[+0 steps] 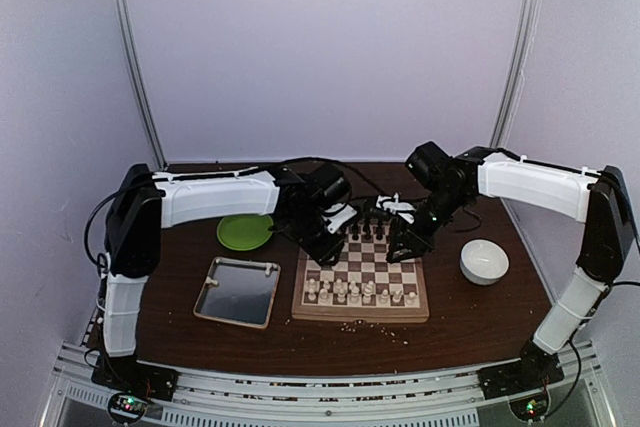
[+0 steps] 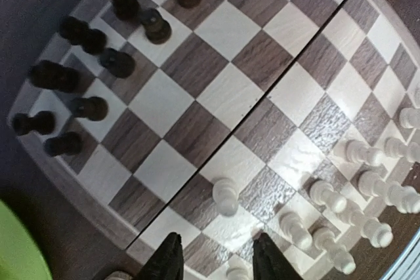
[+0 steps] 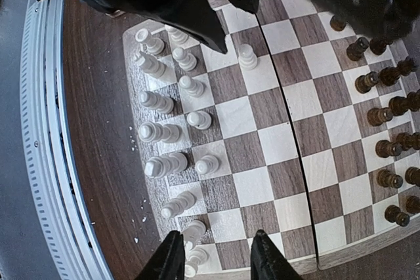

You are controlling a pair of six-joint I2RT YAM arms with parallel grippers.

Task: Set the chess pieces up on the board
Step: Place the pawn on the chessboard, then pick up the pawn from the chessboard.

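The chess pieces (image 1: 360, 292) look like small turned men with hard, smooth sides. I judge them very light and top-heavy, so a brushing finger would topple one and a pinch on the rounded head might squirt it away. The safer hold is the narrow waist just above the foot, coming straight down and closing gently.

The cream men (image 3: 164, 132) stand in two crowded rows along the near edge of the board (image 1: 360, 319), leaving little room for fingers. The dark men (image 2: 98, 57) line its far edge. One cream pawn (image 2: 225, 196) stands alone two squares ahead of its row on the board's left half, and it is the easiest to reach.

The left hand (image 2: 218, 263) hangs over the board's left edge, fingers wide and empty. The right hand (image 3: 216, 263), over the board's right side, is likewise spread and holding nothing.

Left of the board on the surface (image 1: 470, 317) lies a metal tray (image 1: 237, 293), with a green plate (image 1: 245, 231) beyond it. A white bowl (image 1: 484, 261) sits to the right.
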